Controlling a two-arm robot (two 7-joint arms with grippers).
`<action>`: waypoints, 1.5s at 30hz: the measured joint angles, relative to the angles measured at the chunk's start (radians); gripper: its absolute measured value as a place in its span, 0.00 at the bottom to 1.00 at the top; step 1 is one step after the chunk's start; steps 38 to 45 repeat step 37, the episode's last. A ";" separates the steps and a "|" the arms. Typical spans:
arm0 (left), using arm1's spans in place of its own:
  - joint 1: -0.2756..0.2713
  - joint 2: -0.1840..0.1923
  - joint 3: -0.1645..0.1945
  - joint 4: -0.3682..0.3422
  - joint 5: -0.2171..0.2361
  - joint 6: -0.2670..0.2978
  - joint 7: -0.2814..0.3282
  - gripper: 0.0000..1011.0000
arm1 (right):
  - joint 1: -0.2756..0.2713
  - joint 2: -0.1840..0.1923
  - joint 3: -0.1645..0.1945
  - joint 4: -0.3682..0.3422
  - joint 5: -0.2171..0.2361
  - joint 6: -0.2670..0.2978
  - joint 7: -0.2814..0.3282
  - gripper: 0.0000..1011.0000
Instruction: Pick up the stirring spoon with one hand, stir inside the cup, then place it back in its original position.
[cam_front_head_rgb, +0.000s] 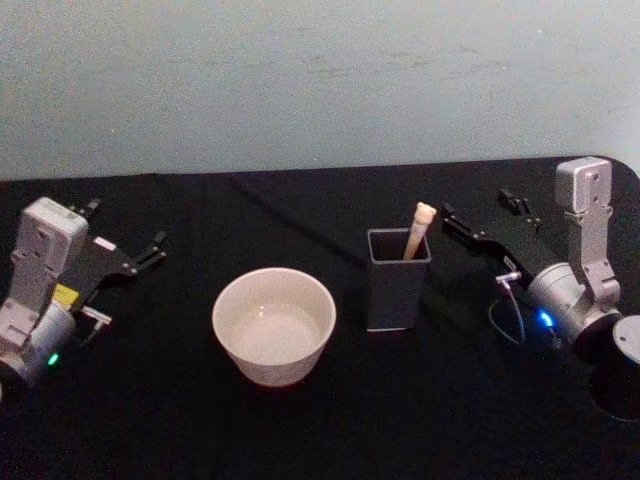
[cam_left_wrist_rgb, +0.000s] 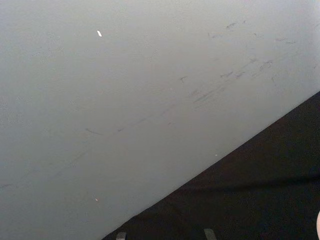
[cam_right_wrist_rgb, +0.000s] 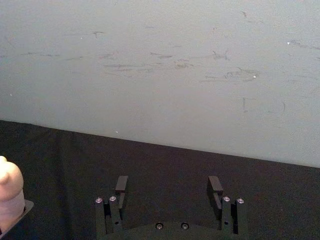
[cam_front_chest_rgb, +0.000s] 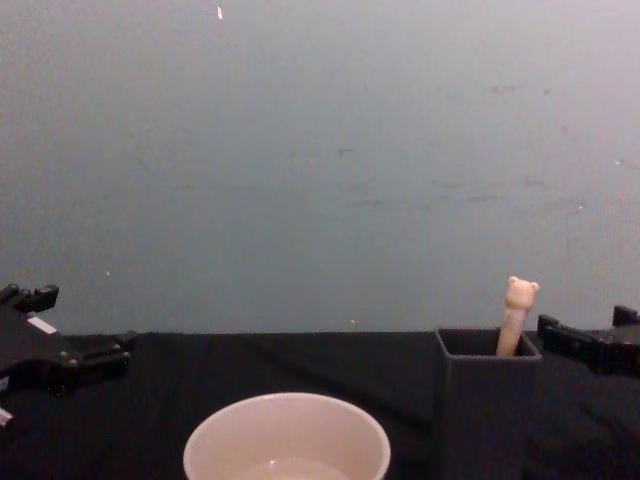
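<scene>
The stirring spoon (cam_front_head_rgb: 420, 230) stands in the dark grey square-mouthed holder (cam_front_head_rgb: 397, 282), its beige bear-head handle (cam_front_chest_rgb: 518, 312) sticking out above the rim. The wide cream cup (cam_front_head_rgb: 273, 325) sits on the table to the left of the holder, also low in the chest view (cam_front_chest_rgb: 287, 440). My right gripper (cam_front_head_rgb: 482, 212) hovers open just right of the holder, fingers pointing toward it. The right wrist view shows that gripper (cam_right_wrist_rgb: 168, 185) with nothing between its fingers and the spoon's head (cam_right_wrist_rgb: 10, 197) off to one side. My left gripper (cam_front_head_rgb: 125, 232) rests open at the far left, away from the cup.
A black cloth covers the table (cam_front_head_rgb: 300, 210), which ends at a pale grey wall (cam_front_head_rgb: 320, 80) behind. Open cloth lies between the cup and the left arm and in front of the holder. A dark round object (cam_front_head_rgb: 622, 375) sits at the right edge.
</scene>
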 joint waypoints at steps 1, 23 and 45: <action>0.000 0.000 0.000 0.000 0.000 0.000 0.000 0.99 | 0.000 0.000 0.000 0.000 0.000 0.000 0.000 0.99; 0.000 0.000 0.000 0.000 0.000 0.000 0.000 0.99 | 0.000 0.000 0.000 0.000 0.000 0.000 0.000 0.99; 0.000 0.000 0.000 0.000 0.000 0.000 0.000 0.99 | 0.000 0.000 0.000 0.000 0.000 0.000 0.000 0.99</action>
